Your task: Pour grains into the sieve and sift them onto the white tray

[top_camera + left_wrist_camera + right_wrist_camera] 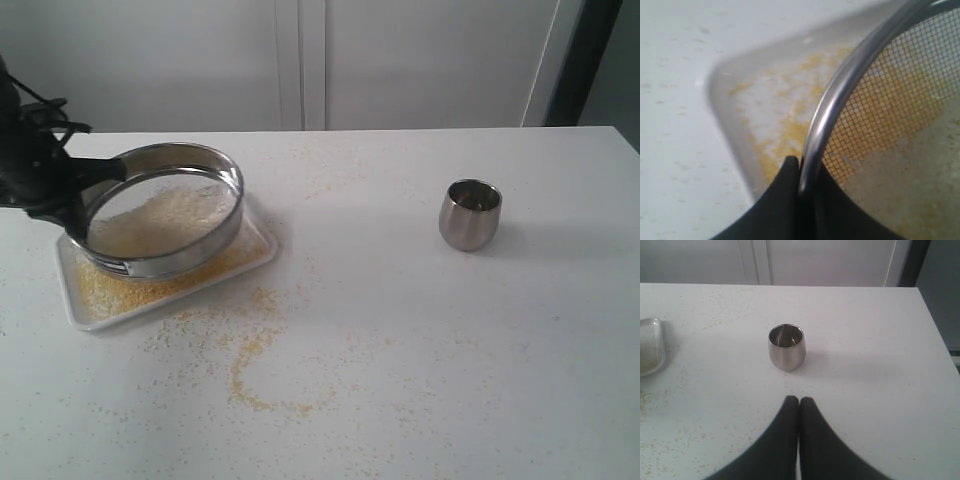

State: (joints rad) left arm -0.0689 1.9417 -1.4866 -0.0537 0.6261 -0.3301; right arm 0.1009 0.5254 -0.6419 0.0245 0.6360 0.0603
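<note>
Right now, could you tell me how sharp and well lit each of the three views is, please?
Exterior view: even, soft light, steel cup casting a faint shadow; left wrist view: close-up blur on the sieve and white tray, mesh readable; right wrist view: sharpest, cup crisp, right claw a dark shape.

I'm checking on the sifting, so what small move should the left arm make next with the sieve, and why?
Probably a gentle sideways shake, kept above the tray. The left jaws clamp the sieve's rim, a pale heap of grains lies on its mesh, and yellow meal is scattered on the table.
</note>
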